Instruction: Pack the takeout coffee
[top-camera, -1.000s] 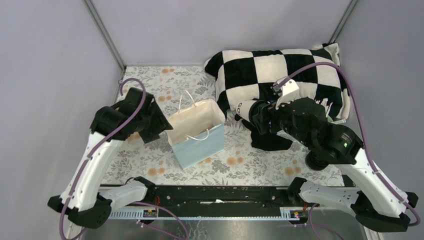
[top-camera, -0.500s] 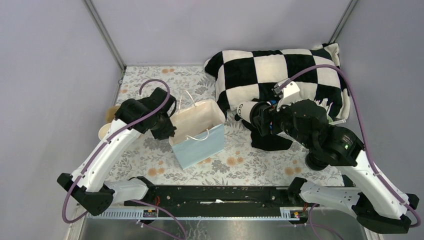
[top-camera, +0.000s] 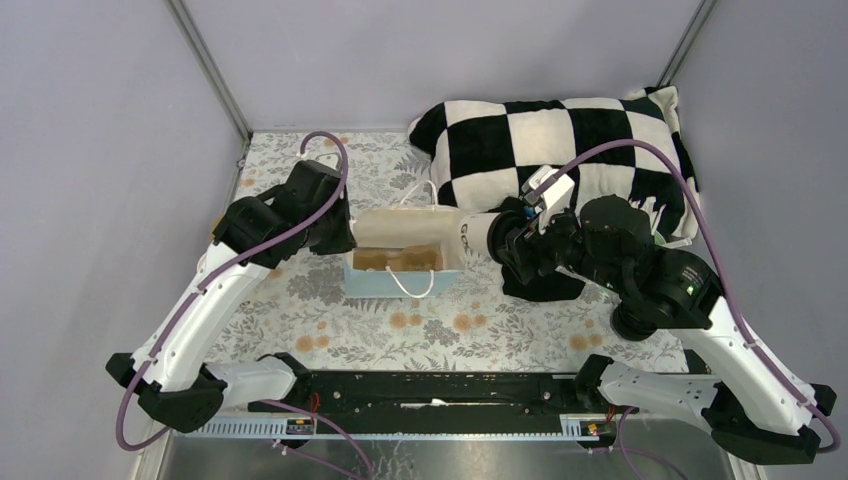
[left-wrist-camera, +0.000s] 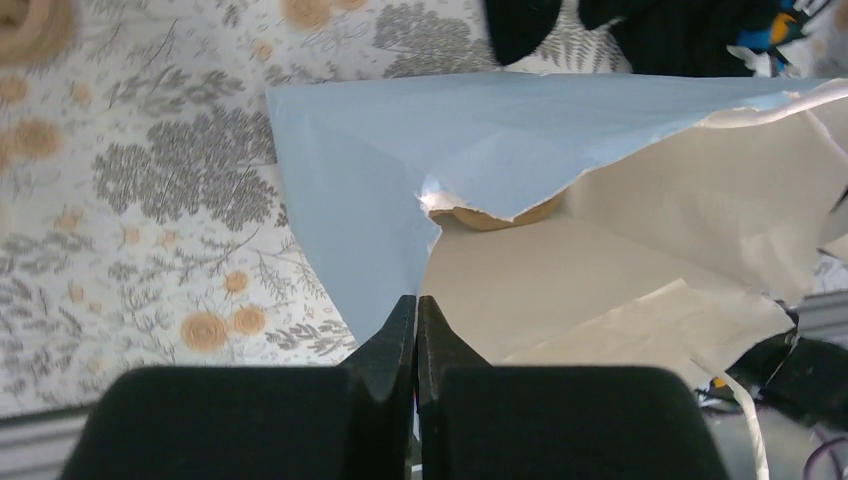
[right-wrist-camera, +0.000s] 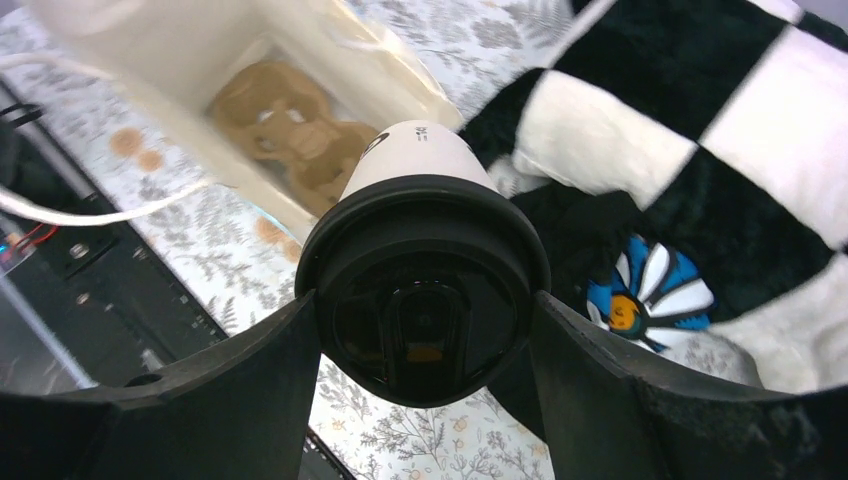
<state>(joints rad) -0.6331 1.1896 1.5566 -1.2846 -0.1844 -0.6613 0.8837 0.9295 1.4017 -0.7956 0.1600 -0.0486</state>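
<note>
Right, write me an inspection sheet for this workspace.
Surface: floral tablecloth.
Job's things: takeout coffee cup, black lid on, held sideways at the mouth of the blue paper bag; cardboard cup carrier inside the bag.
Clutter: checkered pillow at the far right.
Grippers: left gripper shut on the bag's rim; right gripper clamped on the cup's lid end.
Cables: purple cables arch off both arms, clear of the bag.
Surroundings: grey walls; black rail at the near edge.
</note>
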